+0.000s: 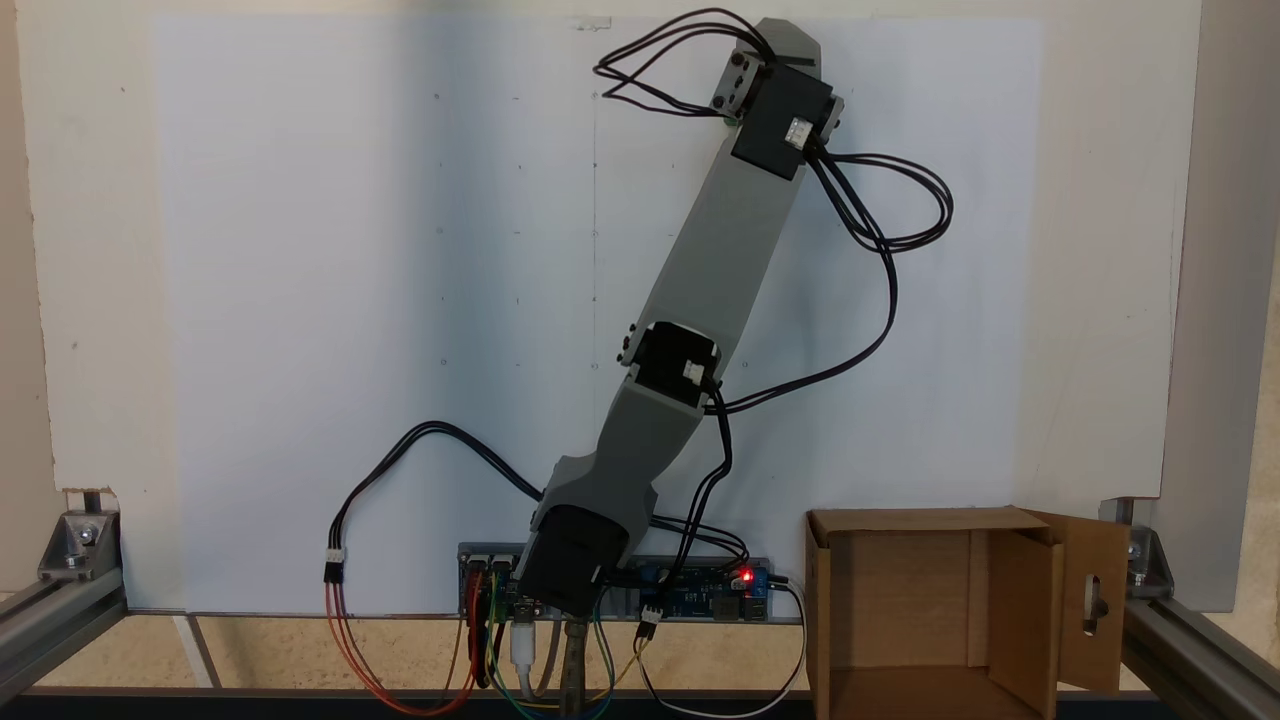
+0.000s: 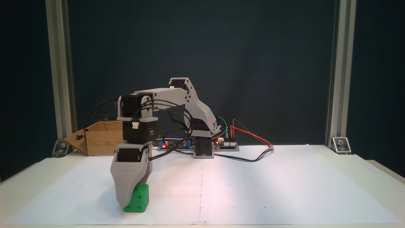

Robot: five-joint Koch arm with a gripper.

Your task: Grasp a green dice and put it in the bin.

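In a fixed view we see our grey plastic gripper lowered to the white paper sheet, its broad grey finger in front of the small bright green plastic dice, which sits at the fingertip, peeking out to its right and resting on the sheet. Only one finger shows, so we cannot tell whether the jaws are clamped on the dice. The brown corrugated cardboard bin lies well behind the gripper, slightly to its left in that view, so we judge the carry must go up and back.
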